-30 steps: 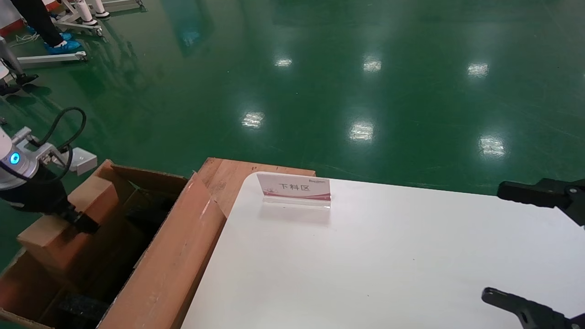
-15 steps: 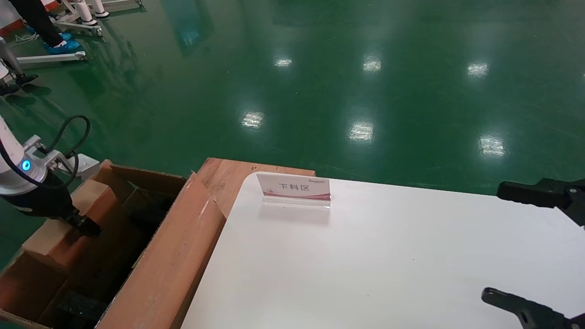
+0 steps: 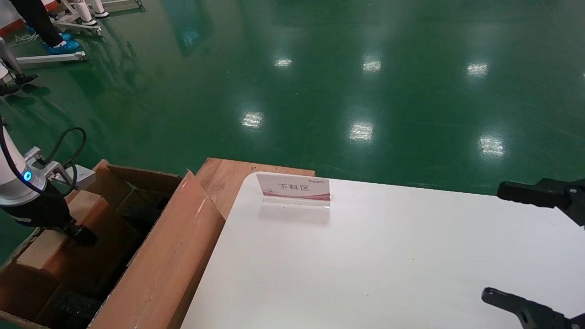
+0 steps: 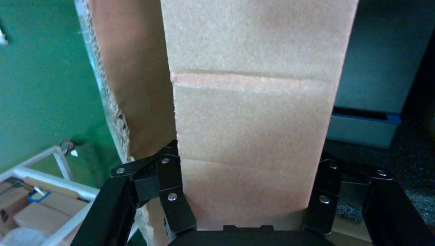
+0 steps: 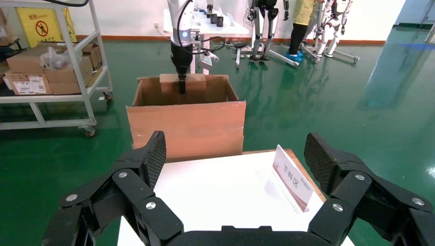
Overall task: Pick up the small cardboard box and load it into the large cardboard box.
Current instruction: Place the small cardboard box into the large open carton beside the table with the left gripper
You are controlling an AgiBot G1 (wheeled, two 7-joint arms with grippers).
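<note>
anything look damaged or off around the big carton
The large brown corrugated carton has a ragged, frayed flap edge in the left wrist view. The small reddish-brown cardboard box sits tilted inside it, clamped by the left end effector. The right end effector hangs open over the white table.

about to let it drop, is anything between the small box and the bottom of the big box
The left gripper holds the small cardboard box inside the large cardboard box. Black foam blocks lie inside at the bottom; whether they sit directly under it cannot be told.
</note>
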